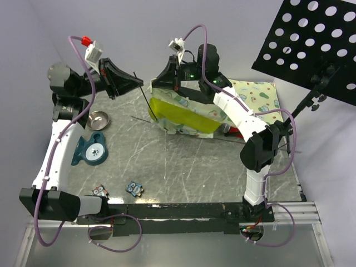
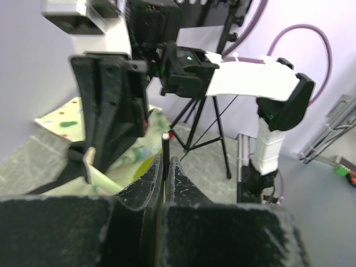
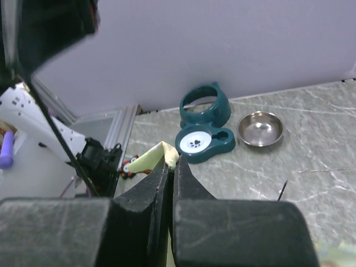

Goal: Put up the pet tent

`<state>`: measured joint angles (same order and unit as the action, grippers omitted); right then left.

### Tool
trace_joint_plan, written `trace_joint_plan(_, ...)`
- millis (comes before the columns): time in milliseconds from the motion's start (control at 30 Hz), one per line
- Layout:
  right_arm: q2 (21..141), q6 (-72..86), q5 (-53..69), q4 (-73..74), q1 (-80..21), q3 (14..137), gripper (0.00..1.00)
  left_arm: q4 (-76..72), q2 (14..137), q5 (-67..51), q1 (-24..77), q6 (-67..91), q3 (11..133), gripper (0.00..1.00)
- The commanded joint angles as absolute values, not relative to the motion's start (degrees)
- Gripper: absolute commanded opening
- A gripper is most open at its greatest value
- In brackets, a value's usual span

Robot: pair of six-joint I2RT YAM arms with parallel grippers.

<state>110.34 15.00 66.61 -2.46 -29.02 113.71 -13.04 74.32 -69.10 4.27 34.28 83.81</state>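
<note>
Left fingers [image 2: 146,192] tight on pole [image 2: 166,158]; right fingers [image 3: 151,186] tight, seemingly on yellow edge of pet tent [image 1: 183,114]

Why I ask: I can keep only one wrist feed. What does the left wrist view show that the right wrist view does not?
Only the left wrist view: the right arm and a tripod. Only the right wrist view: the teal feeder and steel bowl. Both: the left end effector shut on a thin black pole and the right one shut on a yellow fold of the pet tent.
</note>
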Motion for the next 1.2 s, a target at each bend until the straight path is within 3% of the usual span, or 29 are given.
trace_joint_plan(0,107.67,21.36,64.00,-11.61,-30.50,117.60,0.00,-25.46,72.43,-65.84,6.06,43.22,77.53,0.01)
trace_joint_plan(200,105.91,22.68,61.00,-13.35,-31.64,112.86,0.00,-45.77,73.21,-62.75,7.38,61.42,71.46,0.01)
trace_joint_plan(467,108.54,28.64,64.33,-16.42,-32.08,117.60,0.00,-45.27,76.46,-68.19,10.81,65.30,68.55,0.01)
trace_joint_plan(533,108.37,31.36,66.69,-19.32,-31.90,116.90,0.00,-40.20,76.99,-70.39,10.55,63.38,68.90,0.01)
trace_joint_plan(667,107.41,38.40,70.75,-25.83,-31.03,114.53,0.00,-15.62,75.50,-71.90,10.55,46.97,70.84,0.01)
trace_joint_plan(867,104.94,33.32,67.77,-20.31,-30.76,112.32,0.00,1.90,77.16,-71.46,10.98,37.90,70.83,0.01)
trace_joint_plan(1167,103.45,39.98,64.16,-26.36,-31.11,108.90,0.00,4.04,77.87,-70.93,11.78,36.92,67.68,0.01)
